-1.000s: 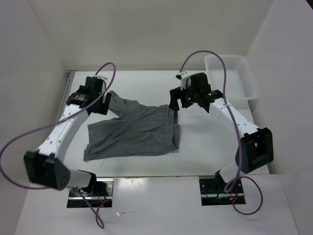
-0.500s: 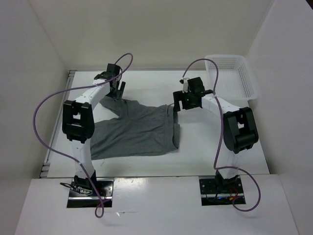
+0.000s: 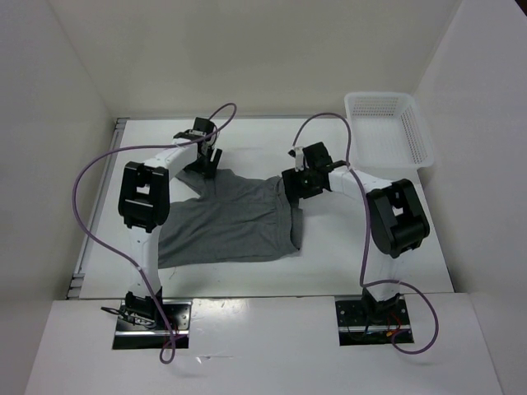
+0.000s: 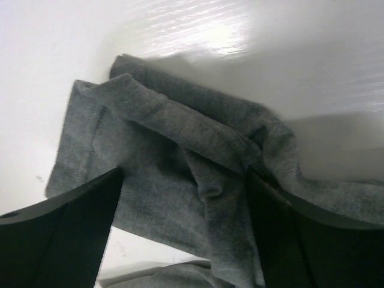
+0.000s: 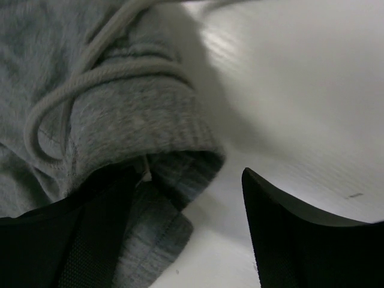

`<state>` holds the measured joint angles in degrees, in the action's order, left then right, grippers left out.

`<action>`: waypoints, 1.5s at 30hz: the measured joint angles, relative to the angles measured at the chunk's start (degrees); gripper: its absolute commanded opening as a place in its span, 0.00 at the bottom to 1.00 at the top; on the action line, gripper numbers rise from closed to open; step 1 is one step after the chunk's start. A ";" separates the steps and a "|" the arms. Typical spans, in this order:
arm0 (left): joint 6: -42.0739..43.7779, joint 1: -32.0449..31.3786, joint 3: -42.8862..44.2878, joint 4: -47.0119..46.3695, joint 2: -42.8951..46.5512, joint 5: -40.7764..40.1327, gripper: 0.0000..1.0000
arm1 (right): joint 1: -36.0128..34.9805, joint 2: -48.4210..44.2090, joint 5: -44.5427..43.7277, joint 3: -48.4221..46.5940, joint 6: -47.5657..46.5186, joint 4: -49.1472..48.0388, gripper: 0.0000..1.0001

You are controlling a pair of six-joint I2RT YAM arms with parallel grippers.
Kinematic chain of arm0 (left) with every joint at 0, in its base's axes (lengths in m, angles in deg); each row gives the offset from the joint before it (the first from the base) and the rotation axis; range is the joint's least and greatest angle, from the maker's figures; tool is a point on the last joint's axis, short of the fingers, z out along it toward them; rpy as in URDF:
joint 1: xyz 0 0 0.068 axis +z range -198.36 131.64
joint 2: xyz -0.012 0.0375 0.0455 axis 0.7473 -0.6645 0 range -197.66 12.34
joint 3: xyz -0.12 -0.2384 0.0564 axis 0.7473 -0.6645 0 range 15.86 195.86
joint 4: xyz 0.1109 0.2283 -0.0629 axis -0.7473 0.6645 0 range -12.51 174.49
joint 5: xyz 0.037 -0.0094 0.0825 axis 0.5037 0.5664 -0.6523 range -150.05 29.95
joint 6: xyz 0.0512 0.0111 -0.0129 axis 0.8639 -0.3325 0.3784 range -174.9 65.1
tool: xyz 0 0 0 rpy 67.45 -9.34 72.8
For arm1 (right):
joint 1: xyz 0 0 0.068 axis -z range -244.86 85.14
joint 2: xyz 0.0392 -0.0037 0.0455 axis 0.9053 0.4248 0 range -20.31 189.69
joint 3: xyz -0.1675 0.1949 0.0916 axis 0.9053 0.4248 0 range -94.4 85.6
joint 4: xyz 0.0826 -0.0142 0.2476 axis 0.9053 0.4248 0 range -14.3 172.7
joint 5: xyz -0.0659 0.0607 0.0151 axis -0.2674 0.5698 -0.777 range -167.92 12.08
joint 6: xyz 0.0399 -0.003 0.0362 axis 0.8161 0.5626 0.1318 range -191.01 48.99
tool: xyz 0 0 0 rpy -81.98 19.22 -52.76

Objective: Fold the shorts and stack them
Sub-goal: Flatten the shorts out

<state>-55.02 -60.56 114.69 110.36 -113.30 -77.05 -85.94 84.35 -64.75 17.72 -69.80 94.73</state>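
Note:
The grey shorts [image 3: 230, 218] lie spread on the white table, waistband to the right and legs to the left. My left gripper [image 3: 206, 160] is over the far leg, inward of its hem. In the left wrist view it [image 4: 183, 234] is open, with rumpled leg fabric [image 4: 180, 150] lying between its wide-apart fingers [image 4: 60, 240]. My right gripper [image 3: 295, 183] is at the waistband's far corner. In the right wrist view it [image 5: 186, 228] is open, its left finger [image 5: 66, 240] over the waistband corner [image 5: 144, 132] and its right finger over bare table. The pale drawstring [image 5: 90, 78] loops on the waistband.
A white mesh basket [image 3: 387, 127] stands at the back right corner. White walls enclose the table on the left, far and right sides. Purple cables arc above both arms.
My left arm has swung in from the far left to the shorts' far leg, inward of its hem. My right gripper has moved down to the waistband corner.

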 measured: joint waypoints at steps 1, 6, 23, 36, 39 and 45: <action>-0.09 0.00 -0.20 -0.15 0.00 0.42 0.83 | -0.39 -0.02 0.20 0.57 -0.04 -0.07 0.72; -0.07 -0.02 -0.98 -1.01 0.02 2.78 0.63 | -1.18 -0.98 1.07 3.56 -0.24 -0.46 0.56; 0.11 -1.88 -3.43 -2.01 1.90 1.44 0.00 | -1.16 -2.34 -4.07 -1.73 -0.79 -1.46 0.00; -0.09 -3.63 -15.74 -2.23 33.46 -2.19 0.01 | 0.13 -2.69 -8.37 -15.98 -3.96 -3.10 0.00; -0.11 -4.92 -26.82 -0.85 39.74 -2.25 0.06 | 0.13 -5.22 -8.26 -12.83 -4.76 -3.23 0.00; 0.33 -8.35 -43.30 10.08 39.43 1.53 0.66 | 0.13 -11.13 -6.23 -3.23 -6.64 -2.34 0.00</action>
<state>-54.69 -68.91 71.39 120.43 -73.87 -75.52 -85.81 73.23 -70.98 14.49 -76.44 92.39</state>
